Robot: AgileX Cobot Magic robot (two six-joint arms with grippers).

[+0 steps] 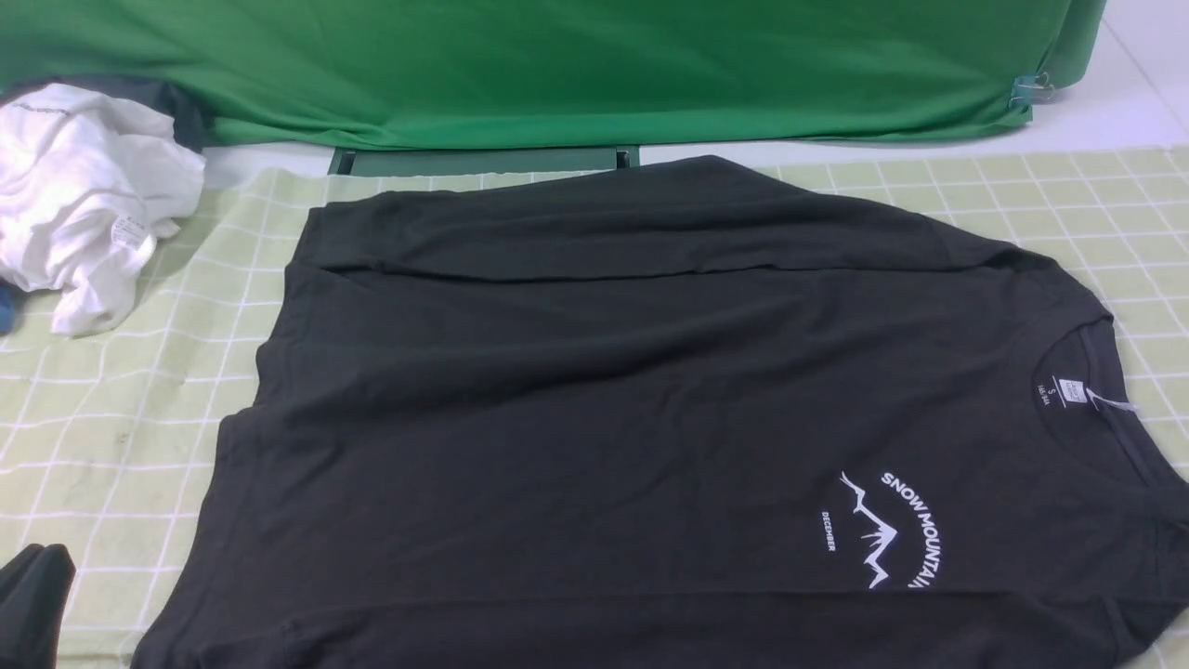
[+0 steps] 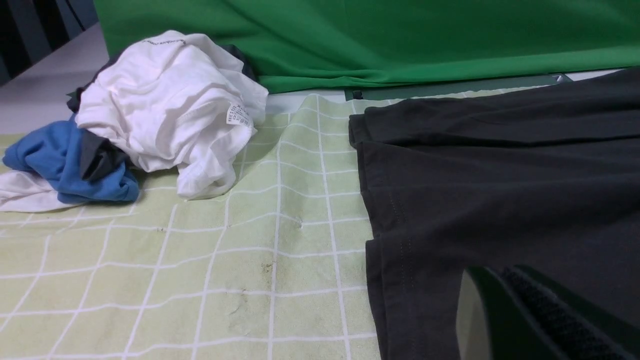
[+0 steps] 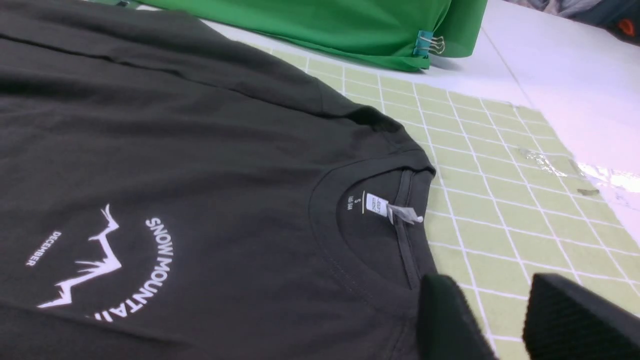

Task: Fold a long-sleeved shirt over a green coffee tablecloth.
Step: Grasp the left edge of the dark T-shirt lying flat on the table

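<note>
1. Front view: the black long-sleeved shirt lies spread chest-up on the pale green checked tablecloth. Its neck points to the robot's right and its hem to the robot's left.
2. The white mountain print faces up on the near side of the chest, and a small white neck label shows inside the collar.
3. Along the far edge of the shirt, a sleeve lies folded across the body as a long flat band.
4. The left tool sits at the near left corner, just beside the hem. In the left wrist view its fingers are pressed together with nothing between them. Whether they touch the shirt I cannot tell.
5. The right tool is spread. Bare tablecloth shows between its two fingers, close to the collar, and it holds nothing.
6. A crumpled white garment sits at the far left of the tablecloth, well apart from the shirt, with a blue garment touching it.
7. Plain deep-green fabric hangs behind, with a clip at its right corner, above the white tabletop.
</note>
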